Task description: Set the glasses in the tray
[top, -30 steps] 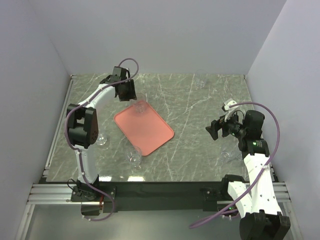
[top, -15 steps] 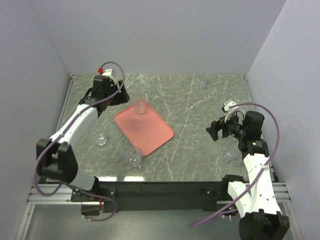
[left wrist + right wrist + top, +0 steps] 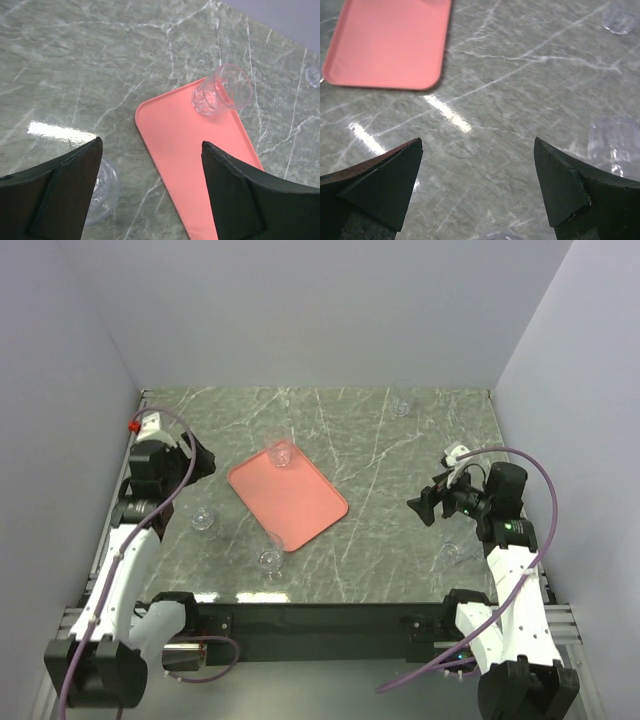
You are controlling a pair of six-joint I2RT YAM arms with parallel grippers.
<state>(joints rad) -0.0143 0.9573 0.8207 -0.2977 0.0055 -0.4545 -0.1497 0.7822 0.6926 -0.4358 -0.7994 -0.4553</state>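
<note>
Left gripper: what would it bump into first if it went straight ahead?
Most likely the pink tray, near its corner, though depth is unclear and it may touch the table first. A glass sits off to the side.

Both arms pair white link shells with black joint housings. The left arm (image 3: 120, 562) carries a small red cap (image 3: 132, 426) by its wrist. The right arm (image 3: 517, 572) shows a green light (image 3: 508, 528) on a black housing and a white block (image 3: 458, 452) at its wrist. A mauve cable (image 3: 536, 468) loops loosely along each arm. The jaws are matte black wedges with flat inner faces.
</note>
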